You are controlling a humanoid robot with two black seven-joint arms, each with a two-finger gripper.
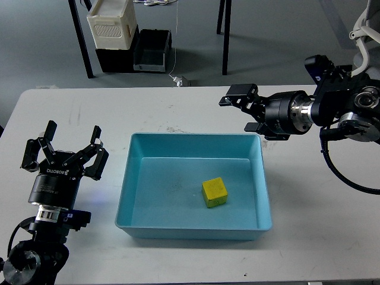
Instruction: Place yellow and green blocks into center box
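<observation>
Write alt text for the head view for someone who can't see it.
A yellow block lies inside a blue box at the center of a white table. The right gripper hovers open beyond the box's far right corner, and the left gripper waits open left of it.

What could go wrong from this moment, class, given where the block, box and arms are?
1. No green block appears in the head view, so that half of the task may stall.
2. The right gripper hangs open above the far right corner of the blue box; swinging low, it might clip the rim.
3. The left gripper waits open close to the box's left wall and could nudge it when reaching.
</observation>
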